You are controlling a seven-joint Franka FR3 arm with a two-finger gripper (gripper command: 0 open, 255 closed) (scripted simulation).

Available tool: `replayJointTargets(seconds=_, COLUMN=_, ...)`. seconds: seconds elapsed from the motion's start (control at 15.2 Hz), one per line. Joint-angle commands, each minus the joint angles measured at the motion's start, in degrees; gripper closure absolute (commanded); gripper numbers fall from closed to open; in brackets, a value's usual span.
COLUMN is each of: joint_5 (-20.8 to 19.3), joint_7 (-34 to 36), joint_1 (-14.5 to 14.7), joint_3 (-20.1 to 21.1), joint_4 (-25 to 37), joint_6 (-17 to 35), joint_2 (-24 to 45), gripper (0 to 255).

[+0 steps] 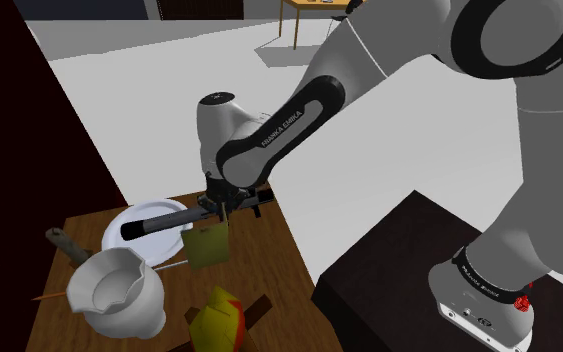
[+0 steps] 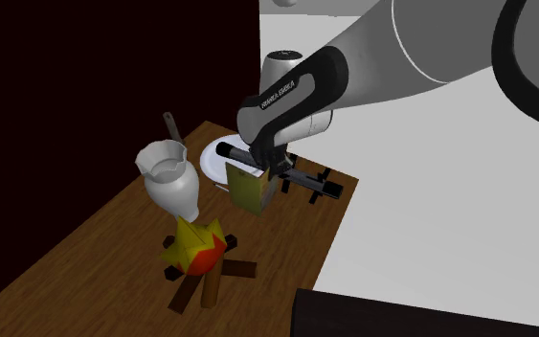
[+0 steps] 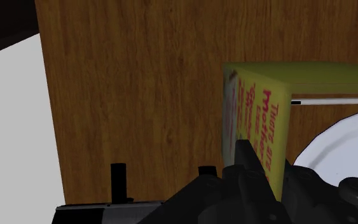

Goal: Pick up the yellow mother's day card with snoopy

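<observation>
Closest in, my gripper (image 3: pixel 263 167) clamps the yellow card (image 3: pixel 260 108) edge-on, fingers drawn narrow around it. From the shoulder view's left: a white jug (image 1: pixel 119 290), a white plate (image 1: pixel 144 246), then the card, seemingly lifted just off the wooden table (image 1: pixel 267 248).

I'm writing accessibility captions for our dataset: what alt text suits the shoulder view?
A white robot arm reaches down over a wooden table, its black tool clasping an upright yellow card. A white plate, a white pitcher and a toy campfire sit nearby.
</observation>
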Motion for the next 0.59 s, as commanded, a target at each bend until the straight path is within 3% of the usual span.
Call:
replayJointTargets(seconds=0.0, joint_5=0.4, joint_7=-0.1, joint_1=-0.3, joint_3=0.4, joint_4=-0.3, joint_6=-1.0, joint_2=-1.2, gripper=255)
replayJointTargets(seconds=0.53, joint_5=1.6, joint_7=-0.6, joint_1=-1.0, joint_3=1.4, joint_4=-0.3, joint_6=-4.2, joint_2=-4.6, gripper=255)
